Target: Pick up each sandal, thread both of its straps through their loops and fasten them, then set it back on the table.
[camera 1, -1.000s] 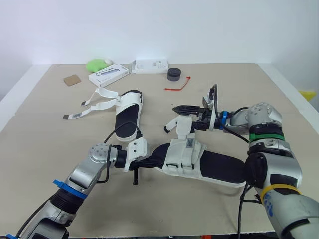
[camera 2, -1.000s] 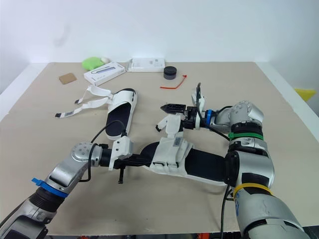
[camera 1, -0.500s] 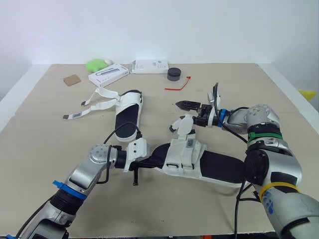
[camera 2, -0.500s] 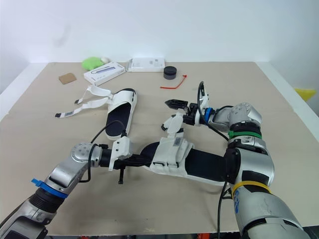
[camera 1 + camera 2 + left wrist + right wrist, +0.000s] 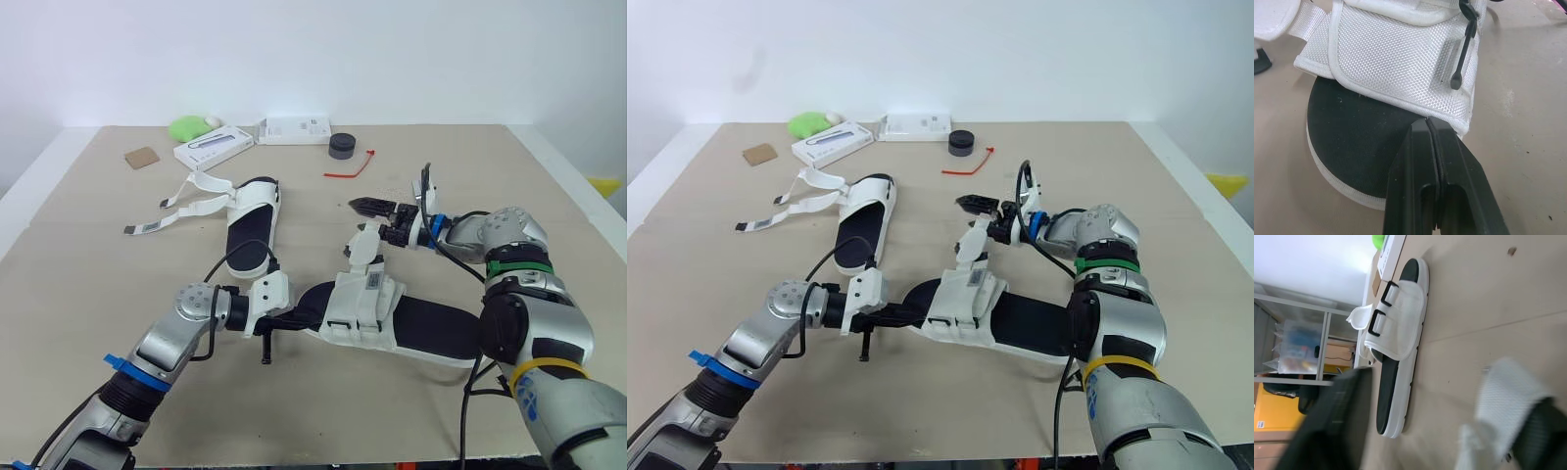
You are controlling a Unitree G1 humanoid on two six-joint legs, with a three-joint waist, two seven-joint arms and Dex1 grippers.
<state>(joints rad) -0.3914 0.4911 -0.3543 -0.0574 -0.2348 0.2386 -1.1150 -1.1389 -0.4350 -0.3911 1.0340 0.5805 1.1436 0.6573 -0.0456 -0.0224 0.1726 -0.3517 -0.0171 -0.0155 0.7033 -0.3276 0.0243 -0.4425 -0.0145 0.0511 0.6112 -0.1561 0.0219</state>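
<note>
**Near sandal** point(image 5: 421, 331): lies mid-table toward the near edge, long axis left to right.
**Left gripper** point(image 5: 1426, 128): pinched tight on the edge of the sandal's upper at its left end.
**Right gripper** point(image 5: 382, 217): fingers spread, nothing clamped. The loose strap point(image 5: 364, 247) stands just left of it, tip against one finger, so your right arm is the nearer.
**Second sandal** point(image 5: 253, 227): far left, straps undone.
**Containers:** white boxes point(image 5: 214, 149) at the far edge, shut.

place: lab or workroom
evidence: bare white wall point(image 5: 392, 59) at 12 o'clock; metal shelving point(image 5: 1325, 340) holding storage bins point(image 5: 1295, 345); plain tan table point(image 5: 88, 255)
</note>
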